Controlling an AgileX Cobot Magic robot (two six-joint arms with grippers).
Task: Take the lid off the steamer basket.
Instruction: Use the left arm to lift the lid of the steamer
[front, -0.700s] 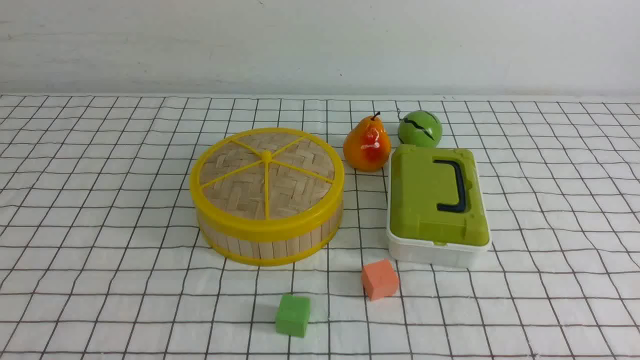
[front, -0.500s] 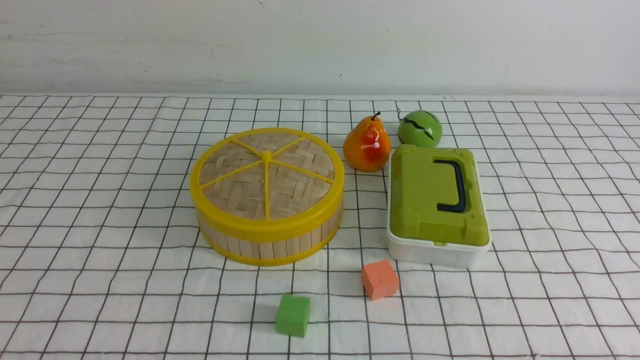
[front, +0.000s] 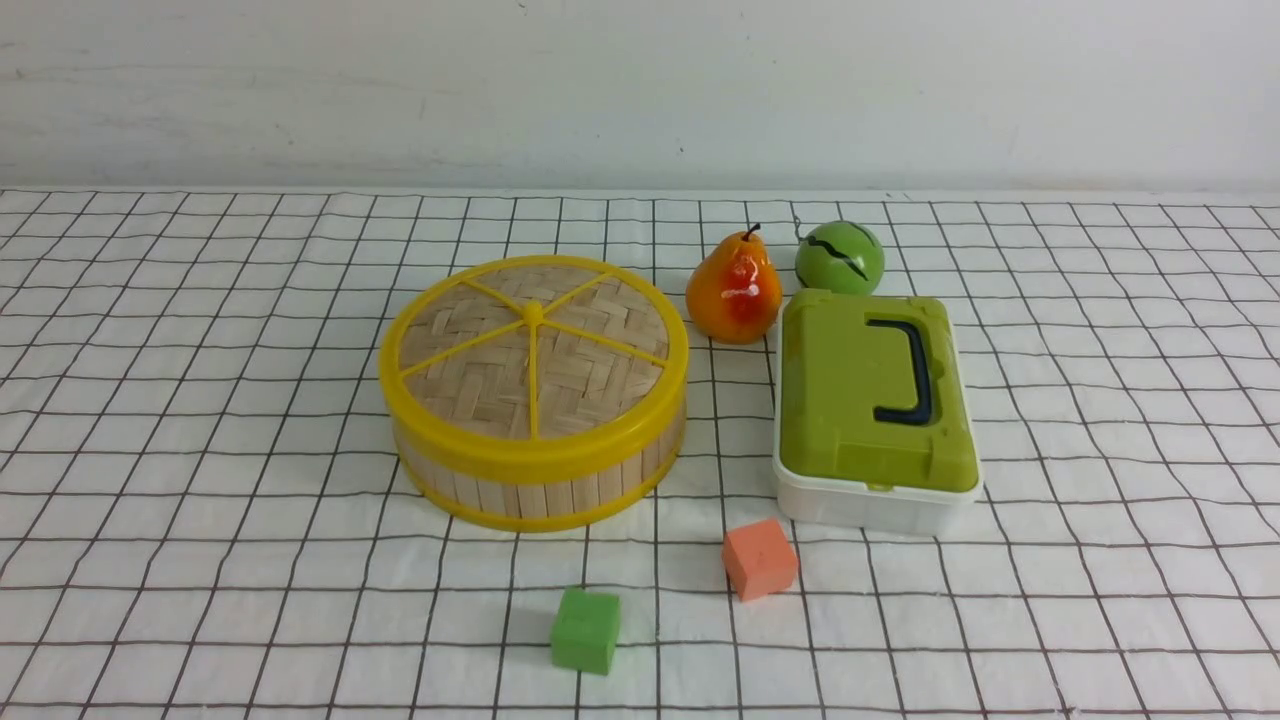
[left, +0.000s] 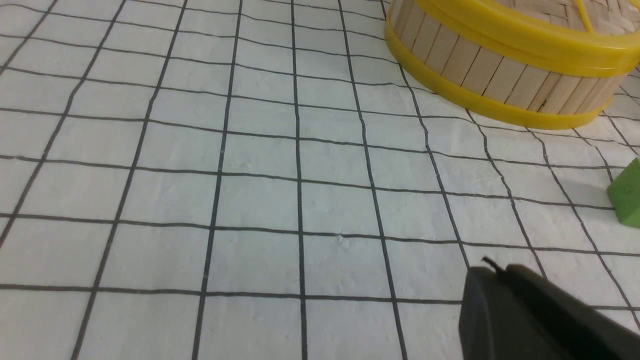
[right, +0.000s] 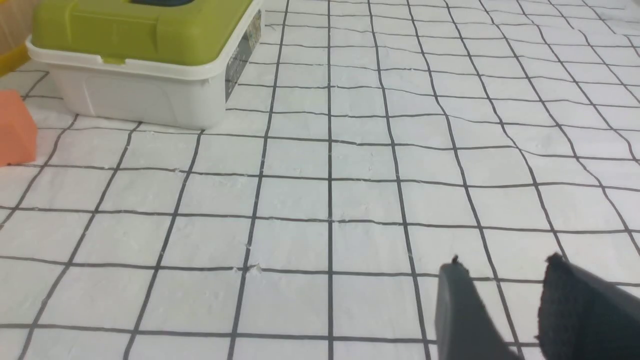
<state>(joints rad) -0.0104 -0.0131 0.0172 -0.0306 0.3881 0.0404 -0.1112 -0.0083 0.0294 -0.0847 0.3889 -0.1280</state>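
Zero contact with anything so far, so I'd call this the very start: nobody has reached for the lid yet.

Biggest thing first, the tabletop (front: 200, 400) under its white checked cloth. A bit left of centre on it sits the steamer basket (front: 540, 490), and the lid (front: 500, 380) is still on top, lying flat with its spokes and hub facing up. To the right, with a strip of cloth between, is a white box (front: 860, 505) with a green top (front: 850, 390). Behind those two are a pear (front: 733, 290) and, just beside it, a green ball (front: 840, 257). Closer to the robot are an orange cube (front: 760, 558) near the box's front corner and a green cube (front: 585, 630) in front of the basket.

Neither arm shows in the front view. In the left wrist view, the left fingers (left: 520, 310) look pressed together with nothing in them, over bare cloth and well apart from the basket. In the right wrist view, the right fingers (right: 465, 310) stand apart with a clear gap and nothing between them, also over bare cloth.

My guess is the left arm goes, since the basket is on its side. It'd need to spread those fingers, come in above the lid, and grab a spoke, the hub or the rim edge. The lid looks too wide to span. Then lift straight up so the basket stays put.
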